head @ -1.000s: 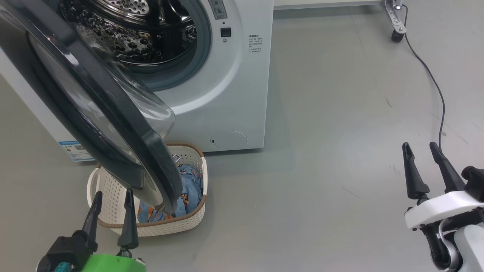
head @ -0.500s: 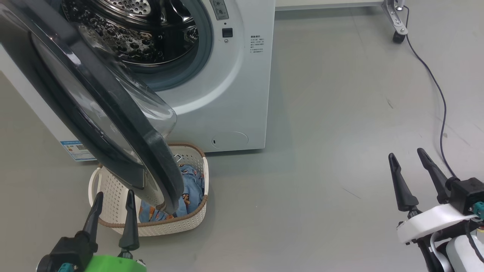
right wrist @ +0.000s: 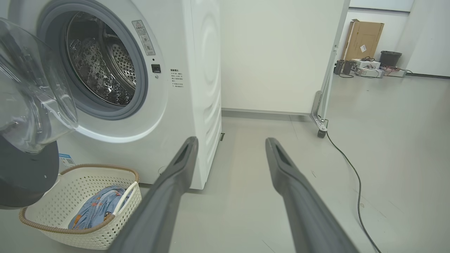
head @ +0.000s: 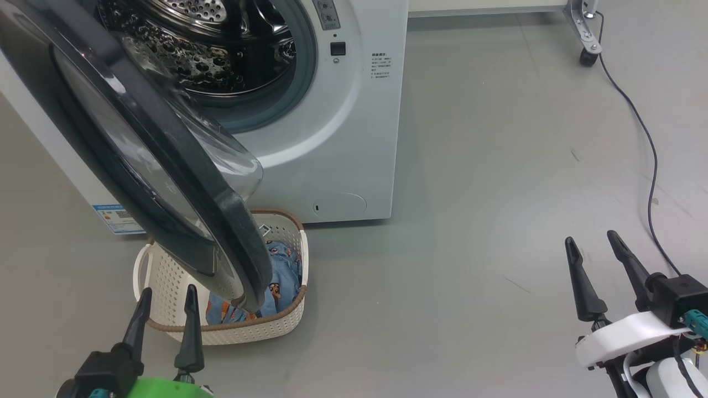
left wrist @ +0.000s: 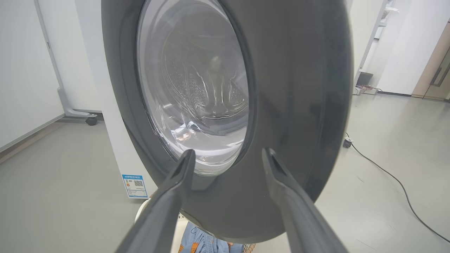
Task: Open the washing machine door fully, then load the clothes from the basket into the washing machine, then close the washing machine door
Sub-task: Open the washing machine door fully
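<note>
The white washing machine (head: 354,121) stands at the upper left, its steel drum showing. The washing machine door (head: 166,166) hangs partly open, its black rim reaching out over the basket (head: 166,282) on the floor. Blue printed clothes (head: 279,282) lie in the basket, partly hidden by the door. My left gripper (head: 167,296) is open just in front of the basket, facing the door's outer face (left wrist: 299,105). My right gripper (head: 592,243) is open over bare floor far to the right. In the right wrist view it (right wrist: 230,142) points past the machine's corner, with the basket (right wrist: 70,225) at the lower left.
A black cable (head: 647,138) runs across the floor on the right to a wheeled metal frame foot (head: 589,55). A blue label (head: 116,218) is on the machine's front. A cardboard box (right wrist: 362,38) and gear sit far back. Grey floor lies between the machine and my right gripper.
My right gripper has drawn back, down and to the left in the head view, staying open. The camera has shifted slightly. The left gripper, door and basket have not moved.
</note>
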Tool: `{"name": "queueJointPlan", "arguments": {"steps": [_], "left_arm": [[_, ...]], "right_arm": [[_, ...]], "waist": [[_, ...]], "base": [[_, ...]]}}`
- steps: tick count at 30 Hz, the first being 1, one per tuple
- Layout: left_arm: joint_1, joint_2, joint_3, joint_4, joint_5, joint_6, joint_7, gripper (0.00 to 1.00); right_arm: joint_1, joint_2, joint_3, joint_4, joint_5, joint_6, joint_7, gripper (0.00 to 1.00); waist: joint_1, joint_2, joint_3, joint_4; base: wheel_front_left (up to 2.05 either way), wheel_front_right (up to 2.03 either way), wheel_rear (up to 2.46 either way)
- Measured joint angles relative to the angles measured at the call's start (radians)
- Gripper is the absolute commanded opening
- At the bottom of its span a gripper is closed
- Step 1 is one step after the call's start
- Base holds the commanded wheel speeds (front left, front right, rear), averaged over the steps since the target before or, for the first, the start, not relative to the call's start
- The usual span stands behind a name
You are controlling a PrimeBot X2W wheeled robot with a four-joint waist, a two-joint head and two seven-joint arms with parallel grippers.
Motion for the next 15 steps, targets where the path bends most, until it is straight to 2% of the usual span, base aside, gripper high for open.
{"name": "queueJointPlan", "arguments": {"steps": [1,2,3,4,15], "left_arm": [[0.000,0.000,0.000,0.002,0.000,0.000,0.000,1.00],[0.000,0.000,-0.001,0.004,0.000,0.000,0.000,0.89],[0.000,0.000,-0.001,0.005,0.000,0.000,0.000,0.36],[0.000,0.000,-0.002,0.006,0.000,0.000,0.000,0.00],[-0.004,-0.002,0.005,-0.039,-0.021,0.003,0.000,0.00]], "right_arm": [[0.000,0.002,-0.003,-0.001,-0.001,0.000,0.000,1.00],[0.000,0.004,-0.005,-0.001,-0.001,0.000,0.000,1.00],[0.001,0.006,-0.007,-0.002,-0.002,0.000,0.000,1.00],[0.002,0.008,-0.009,-0.003,-0.007,0.000,0.000,1.00],[0.017,0.028,-0.014,-0.006,-0.026,0.005,0.000,1.00]], "waist": [[0.0000,0.0000,0.000,0.000],[0.0000,0.0000,0.000,0.000],[0.0000,0.0000,-0.001,0.001],[0.0000,0.0000,-0.001,0.001],[0.0000,0.0000,-0.003,0.002]], "base": [[0.00,0.00,0.00],[0.00,0.00,0.00],[0.00,0.00,0.00],[0.00,0.00,0.00],[0.00,0.00,0.00]]}}
